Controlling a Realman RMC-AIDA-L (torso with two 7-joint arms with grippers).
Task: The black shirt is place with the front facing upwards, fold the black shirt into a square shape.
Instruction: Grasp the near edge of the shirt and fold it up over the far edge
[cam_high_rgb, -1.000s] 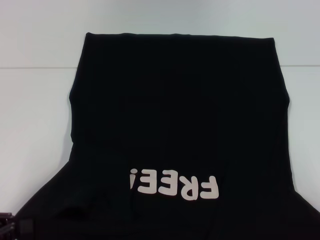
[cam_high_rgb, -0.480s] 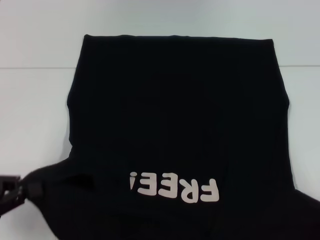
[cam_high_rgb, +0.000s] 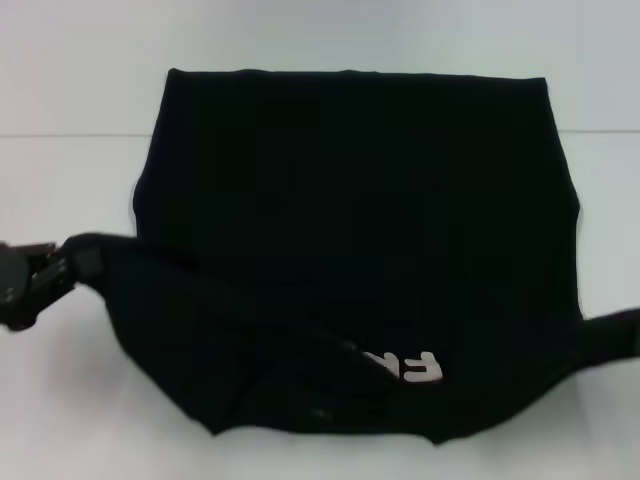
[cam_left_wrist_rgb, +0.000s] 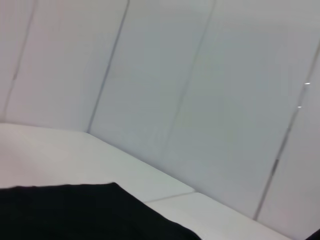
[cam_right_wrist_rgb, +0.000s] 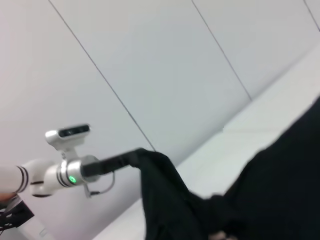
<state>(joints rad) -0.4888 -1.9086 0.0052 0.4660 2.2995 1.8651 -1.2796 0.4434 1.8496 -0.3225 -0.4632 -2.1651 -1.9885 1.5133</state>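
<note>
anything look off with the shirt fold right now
Yes. The black shirt is bunched along its near edge, where the lifted cloth sags in wrinkles and covers most of the white lettering. The left gripper holds one corner up, at the table's left.

Head cam: set high, faced fwd and down on the black shirt (cam_high_rgb: 360, 220) and table (cam_high_rgb: 60, 200). L wrist cam: held low, near the cloth edge, aimed at the wall (cam_left_wrist_rgb: 200, 75). R wrist cam: angled up across shirt; left gripper (cam_right_wrist_rgb: 117, 161) seen, shared w/ head view.
</note>
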